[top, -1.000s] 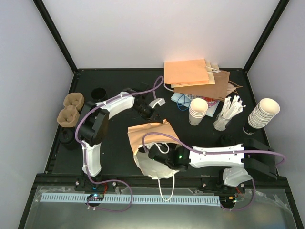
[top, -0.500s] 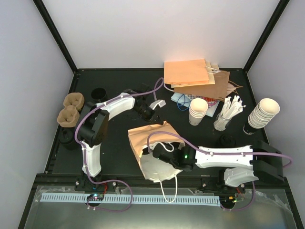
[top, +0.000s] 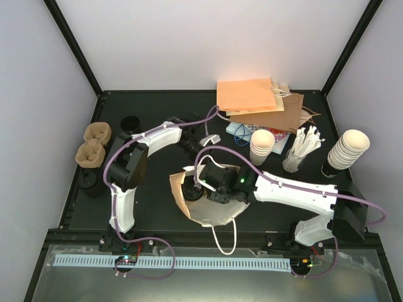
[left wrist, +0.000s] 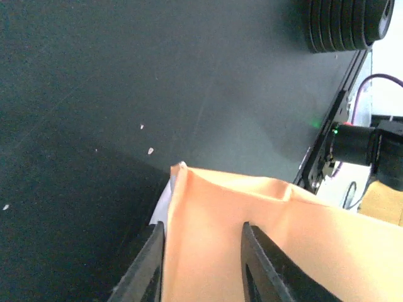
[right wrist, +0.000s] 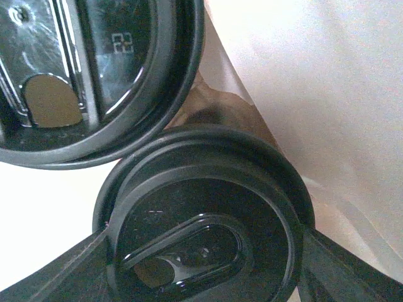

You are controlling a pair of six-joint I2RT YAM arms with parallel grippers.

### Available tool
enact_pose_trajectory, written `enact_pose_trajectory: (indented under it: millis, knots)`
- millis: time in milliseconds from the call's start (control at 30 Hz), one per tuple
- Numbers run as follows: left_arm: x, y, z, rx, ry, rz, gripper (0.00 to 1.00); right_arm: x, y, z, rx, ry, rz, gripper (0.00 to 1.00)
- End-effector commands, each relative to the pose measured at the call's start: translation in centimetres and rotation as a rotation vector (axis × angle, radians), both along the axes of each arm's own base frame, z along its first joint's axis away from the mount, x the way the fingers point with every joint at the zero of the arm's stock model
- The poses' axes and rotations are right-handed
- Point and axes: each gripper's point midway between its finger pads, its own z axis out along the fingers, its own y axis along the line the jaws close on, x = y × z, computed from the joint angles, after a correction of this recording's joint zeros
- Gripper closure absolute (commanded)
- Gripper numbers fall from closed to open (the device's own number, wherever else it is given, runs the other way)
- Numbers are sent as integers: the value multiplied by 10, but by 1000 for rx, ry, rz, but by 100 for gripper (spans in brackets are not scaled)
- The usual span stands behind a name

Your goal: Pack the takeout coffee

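Right, status. Over the last second the right arm shifted only slightly and still reaches over the paper bag (top: pixel 204 219), with the right gripper (top: pixel 211 187) down in its mouth. The left gripper (left wrist: pixel 201 251) was clamped on the bag's far rim. Its fingers (left wrist: pixel 154 264) now stand apart with the brown paper edge loose between them, so released. My read: the left arm is done holding the mouth open and the drop-in is nearly finished.

The right fingers (right wrist: pixel 66 274) flank the black lid of the takeout coffee (right wrist: pixel 201 245) on both sides, grasping it. That cup is inside the bag, with pale liner to one side and brown paper behind. A second lidded cup (right wrist: pixel 94 69) sits just beside it, lids touching or near enough. Cannot tell whether either cup stands flat on the bag floor.

Containers:
- bag: two lidded cups, one of them in the grip
- pulp carrier trays (top: pixel 93 143), far left of the desk (top: pixel 151 211): pockets hold nothing I can see
- holder (top: pixel 296 160) on the right: white sticks
- stack of lidless cups (top: pixel 262 146) mid-desk, taller stack (top: pixel 347 150) far right
- spare bags (top: pixel 252 100) lie flat at the back

Remaining, I'd guess: let go of the cup and pull out without snagging the rim, which now has no support.
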Motion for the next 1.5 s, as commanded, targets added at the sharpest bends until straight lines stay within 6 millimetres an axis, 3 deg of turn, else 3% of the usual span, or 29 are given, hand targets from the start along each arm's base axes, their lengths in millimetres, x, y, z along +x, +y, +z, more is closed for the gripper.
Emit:
enact_pose_trajectory:
  millis: [0,133,333,500,567,767,900,1033,1133,1267,1400,1467]
  knots:
    - [-1,-11,24,-53,83,-1,55,-8,-20,-19,-138,167,-4,68]
    - [45,7,36,-34,25,106,39,-6,-19,-25,-199,228,24,68]
    - [114,54,79,-31,-105,316,26,0,-10,-30,-221,342,28,66]
    - [158,117,112,-77,-225,536,25,33,3,-37,-183,484,-79,66]
    - [160,135,125,-108,-256,595,25,46,6,-45,-210,527,-113,68]
    - [137,158,147,-109,-336,642,25,73,24,-58,-233,525,-153,69]
    - [118,167,163,-94,-405,664,25,77,21,-62,-236,501,-184,69]
    - [91,172,187,-112,-493,656,25,68,10,-64,-217,481,-184,68]
    - [64,169,207,-168,-572,610,25,58,1,-67,-211,466,-168,69]
    - [29,156,220,-261,-629,511,26,53,-9,-76,-214,438,-155,69]
    - [6,140,216,-295,-694,383,27,57,-7,-80,-212,396,-119,69]
    - [7,138,208,-264,-707,354,28,59,-4,-80,-205,375,-86,69]
